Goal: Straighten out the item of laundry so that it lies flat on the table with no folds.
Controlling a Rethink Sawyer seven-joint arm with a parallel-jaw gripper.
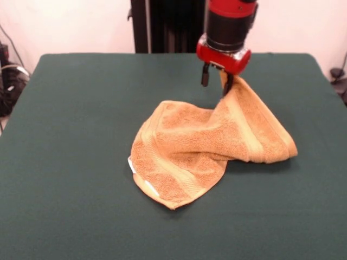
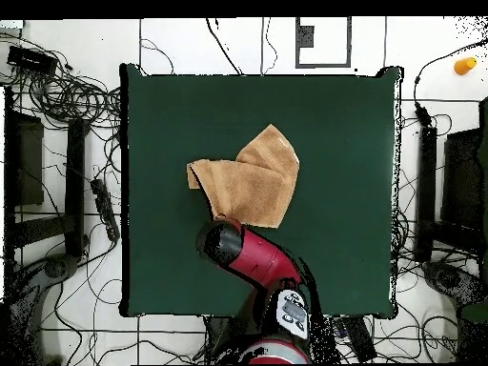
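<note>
The golden-orange towel (image 1: 206, 146) lies crumpled on the green table (image 1: 81, 135), right of centre. It is folded over itself, with a small white tag (image 1: 130, 163) at its left edge. My gripper (image 1: 216, 85) is shut on the towel's far corner and holds that corner raised above the table, so the cloth hangs down from it in a ridge. In the overhead view the towel (image 2: 253, 176) is a folded shape in the middle of the table (image 2: 343, 143). There the red arm (image 2: 250, 255) covers the gripper at the towel's near edge.
The black pedestal (image 1: 162, 24) stands behind the table's far edge. Cables and dark equipment (image 2: 57, 143) lie on the floor on both sides of the table. A small orange object (image 2: 464, 65) lies on the floor at the upper right.
</note>
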